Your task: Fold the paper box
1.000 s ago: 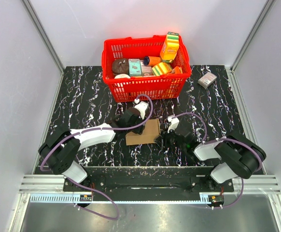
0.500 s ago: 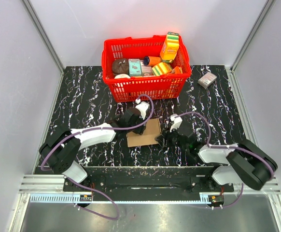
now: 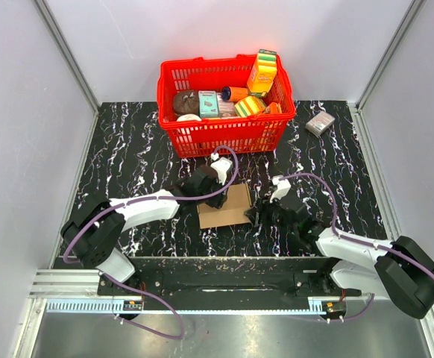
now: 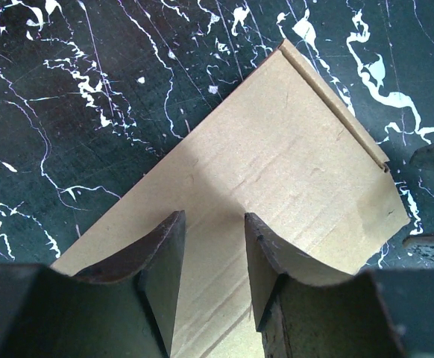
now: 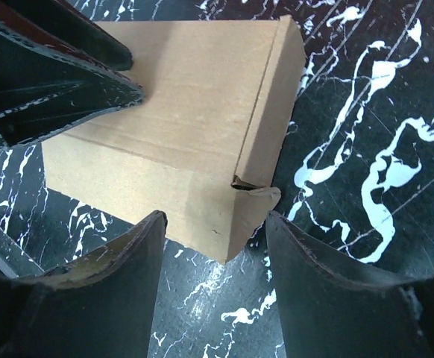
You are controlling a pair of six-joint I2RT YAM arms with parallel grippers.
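The paper box (image 3: pixel 225 206) is a closed, flat brown carton lying on the black marbled table between both arms. My left gripper (image 3: pixel 204 181) hovers over its far left part. In the left wrist view this gripper (image 4: pixel 213 227) is open, with the carton's top (image 4: pixel 291 156) beneath it and nothing clamped. My right gripper (image 3: pixel 258 217) stands at the carton's right near corner. In the right wrist view it (image 5: pixel 215 222) is open, its fingers either side of that corner (image 5: pixel 217 216) without touching. A small torn tab (image 5: pixel 258 192) sticks out at the corner.
A red basket (image 3: pixel 217 138) full of colourful packages stands just behind the carton. A small grey-pink box (image 3: pixel 320 123) lies at the back right. Grey walls close in the table on three sides, and a metal rail (image 3: pixel 224 283) runs along the near edge.
The right gripper has opened wider and let the carton's corner go. Its arm has swung out to the right and stretched lower. The carton has shifted slightly rightward. The left gripper stays over it.
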